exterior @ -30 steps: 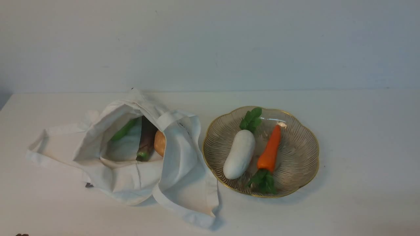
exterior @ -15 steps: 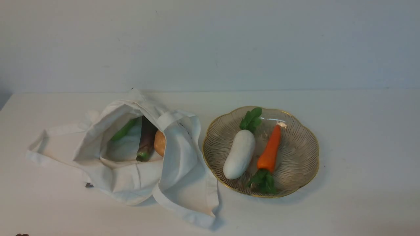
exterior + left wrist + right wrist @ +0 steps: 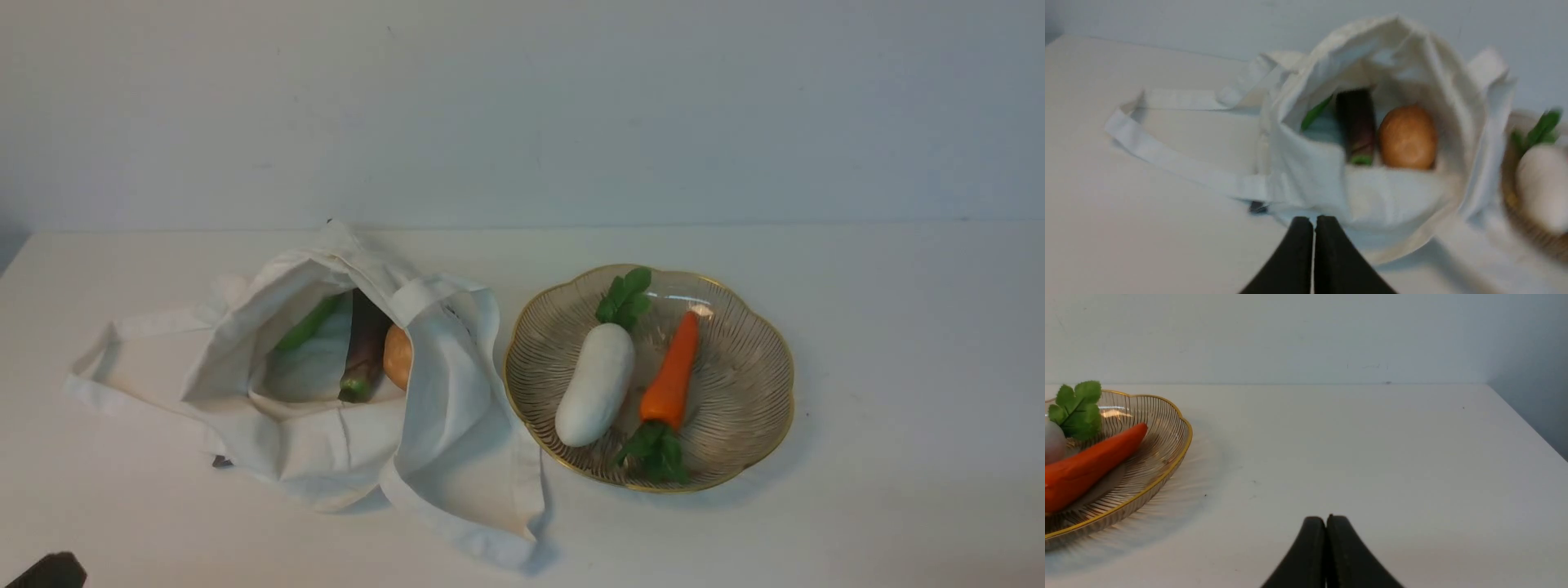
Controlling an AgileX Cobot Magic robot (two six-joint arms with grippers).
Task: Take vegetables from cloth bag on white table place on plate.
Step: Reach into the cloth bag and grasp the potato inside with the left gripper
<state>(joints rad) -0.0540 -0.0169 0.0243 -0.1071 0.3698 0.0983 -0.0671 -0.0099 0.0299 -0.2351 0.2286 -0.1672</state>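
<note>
Big white worktop (image 3: 898, 327), and on its left side the cloth bag (image 3: 441, 441) lies slumped with its mouth gaping toward the robot. Just right of it is the plate (image 3: 790, 384), already carrying a white radish (image 3: 596, 396) and a carrot (image 3: 671, 380). Inside the bag there's a potato (image 3: 397, 357) on the right, an eggplant (image 3: 365, 347) right beside it, and a green pod (image 3: 309, 324) further left against the fabric.

So I'd say we're partway, with the next pick not started. The left end effector (image 3: 1314, 222) is clenched and empty, well short of the bag, off to its near left. The right end effector (image 3: 1326, 520) is clenched on nothing too, off beyond the plate. Next move needs the left one to spread its jaws and reach into the mouth. The potato looks the most exposed.
</note>
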